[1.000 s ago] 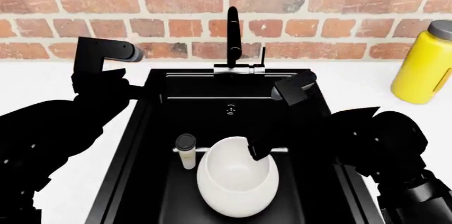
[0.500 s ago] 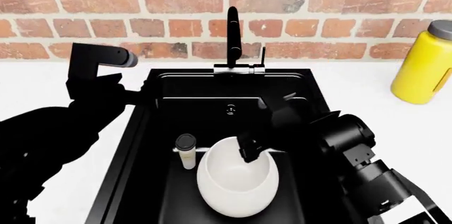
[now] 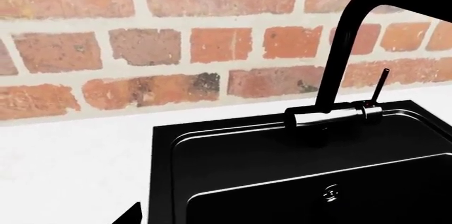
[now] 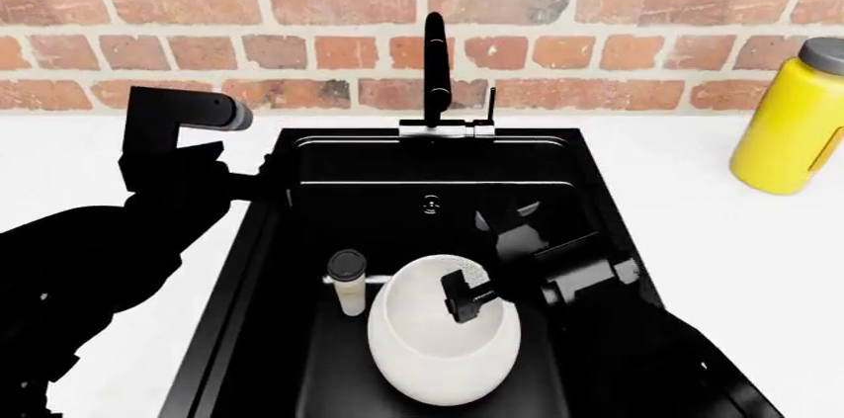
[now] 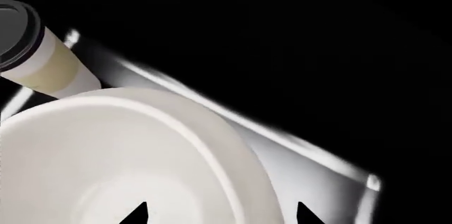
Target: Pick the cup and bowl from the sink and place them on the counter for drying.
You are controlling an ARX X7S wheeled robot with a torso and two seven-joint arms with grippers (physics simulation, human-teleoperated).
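Note:
The large white bowl (image 4: pixel 440 344) lies in the black sink (image 4: pixel 436 196), with the small black-lidded cup (image 4: pixel 347 283) standing just to its left. My right gripper (image 4: pixel 468 297) hangs over the bowl's far rim. In the right wrist view the gripper (image 5: pixel 220 216) is open, one fingertip inside the bowl (image 5: pixel 120 155) and the other outside, the rim running between them; the cup (image 5: pixel 42 60) stands beyond. My left gripper (image 4: pixel 268 186) hovers at the sink's left edge, open and empty. Only one of its fingertips (image 3: pixel 130 216) shows against the white counter (image 3: pixel 71 166).
A tall black tap (image 4: pixel 434 67) rises at the back of the sink. A big yellow bottle (image 4: pixel 792 122) stands on the counter (image 4: pixel 686 171) at the right. A red brick wall (image 4: pixel 594 3) backs the worktop.
My right arm has swung down and toward me, bringing its gripper lower over the bowl's rim. The left arm shifted slightly left, then held. Cup and bowl have not moved.

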